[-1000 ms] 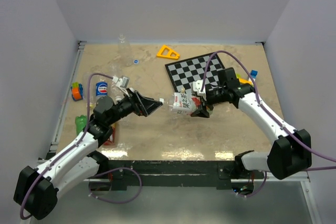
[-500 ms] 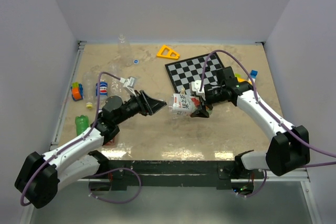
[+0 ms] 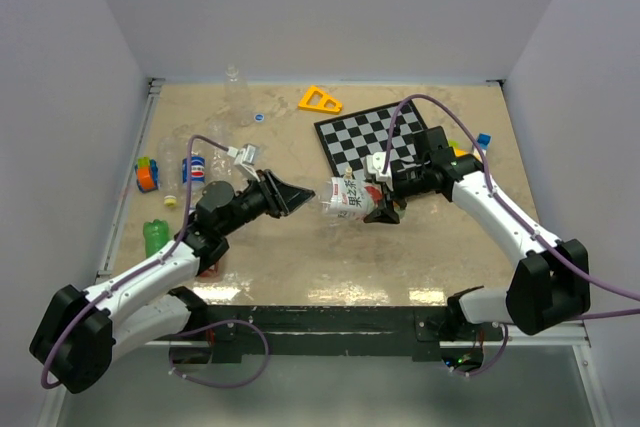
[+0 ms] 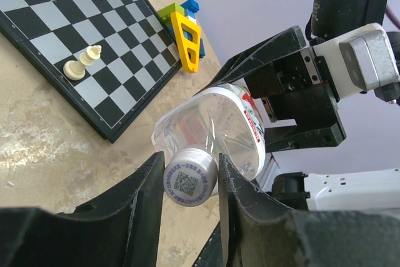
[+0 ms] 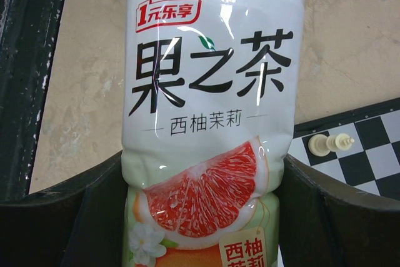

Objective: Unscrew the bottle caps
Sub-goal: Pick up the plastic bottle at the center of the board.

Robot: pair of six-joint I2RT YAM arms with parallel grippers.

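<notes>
A bottle (image 3: 347, 199) with a white, green and orange grapefruit label (image 5: 209, 123) hangs on its side above the table, neck pointing left. My right gripper (image 3: 380, 203) is shut on its lower body, one finger on each side (image 5: 203, 166). In the left wrist view the bottle's white cap (image 4: 189, 178), printed with a QR code, sits between my left gripper's (image 4: 190, 168) two fingers, which press on its sides. From the top view the left gripper (image 3: 304, 197) meets the bottle's neck end.
A chessboard (image 3: 380, 135) with a white chess piece (image 4: 82, 64) lies behind the bottle. A yellow triangle (image 3: 320, 100), a clear bottle (image 3: 236, 87) and a blue cap (image 3: 259, 117) are at the back. A cola bottle (image 3: 194, 168), green bottle (image 3: 154, 236) and toy blocks (image 3: 147, 175) stand left.
My left arm has reached right to the bottle's neck and its jaws have closed from wide open onto the cap. The right gripper and bottle have stayed in place.
</notes>
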